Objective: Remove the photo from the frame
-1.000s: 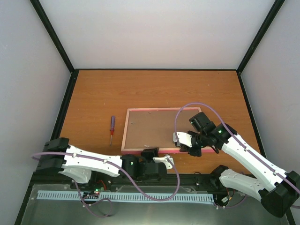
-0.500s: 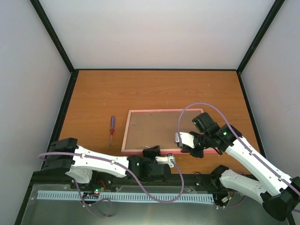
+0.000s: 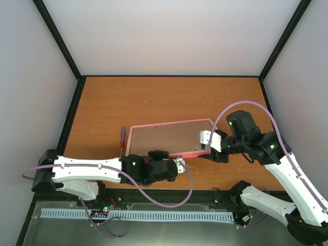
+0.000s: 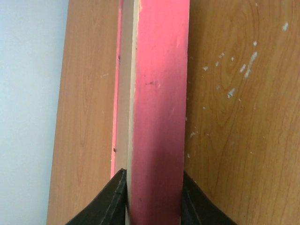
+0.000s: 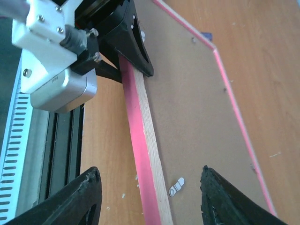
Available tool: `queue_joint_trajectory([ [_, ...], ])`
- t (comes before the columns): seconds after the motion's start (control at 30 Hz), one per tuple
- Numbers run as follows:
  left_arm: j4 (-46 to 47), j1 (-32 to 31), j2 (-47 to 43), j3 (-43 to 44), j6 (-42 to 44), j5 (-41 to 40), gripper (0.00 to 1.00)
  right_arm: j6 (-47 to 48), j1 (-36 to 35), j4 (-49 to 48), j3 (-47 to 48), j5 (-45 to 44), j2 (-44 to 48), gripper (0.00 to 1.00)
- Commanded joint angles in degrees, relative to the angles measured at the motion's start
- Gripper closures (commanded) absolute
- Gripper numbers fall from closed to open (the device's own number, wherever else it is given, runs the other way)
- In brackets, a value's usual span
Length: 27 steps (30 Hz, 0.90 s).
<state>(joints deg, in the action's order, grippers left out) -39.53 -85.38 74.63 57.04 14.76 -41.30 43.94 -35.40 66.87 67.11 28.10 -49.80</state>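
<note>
L jaws clamped on near rail of frame (image 3: 166, 137). R jaws apart, hanging over same rail by R corner, gripping nothing. Frame held up tilted over mid-desk (image 3: 102, 102), back board (image 5: 187, 93) up, photo hidden under it. Risks: single pinch pt, so frame could pivot or slip out. Clip (image 5: 177, 186) looks shut, so board prob won't lift. Long axis runs L-R, R end skewed slightly away from arms.
</note>
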Motion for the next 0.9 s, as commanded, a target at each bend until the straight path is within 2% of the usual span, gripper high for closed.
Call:
queue_joint_trajectory([
  [0.0,0.3,1.6,-3.8,7.6,-2.6,7.1,0.99,2.5,0.5,4.2,7.2,-0.6,-1.3,0.42],
  [0.1,-0.6,1.8,-3.8,11.1,-2.0,7.8,0.99,6.2,0.5,6.1,10.7,-2.9,-1.7,0.35],
  [0.23,0.0,1.9,-3.4,15.3,0.1,8.1,0.99,15.2,0.5,6.3,8.3,-6.7,0.7,0.27],
  [0.37,1.5,2.8,-2.5,18.8,2.0,9.3,0.99,21.3,0.5,7.2,5.9,-10.7,1.1,0.26],
  [0.63,4.4,3.0,0.9,21.7,5.0,11.9,0.99,21.8,0.4,3.7,5.1,-19.2,0.7,0.29],
  [0.73,6.0,3.0,1.8,21.9,5.8,12.8,0.99,22.9,0.4,4.6,5.5,-20.6,0.3,0.35],
  [0.87,8.8,3.1,1.6,21.2,7.2,13.6,0.99,23.5,0.4,7.8,6.6,-20.0,-0.8,0.55],
])
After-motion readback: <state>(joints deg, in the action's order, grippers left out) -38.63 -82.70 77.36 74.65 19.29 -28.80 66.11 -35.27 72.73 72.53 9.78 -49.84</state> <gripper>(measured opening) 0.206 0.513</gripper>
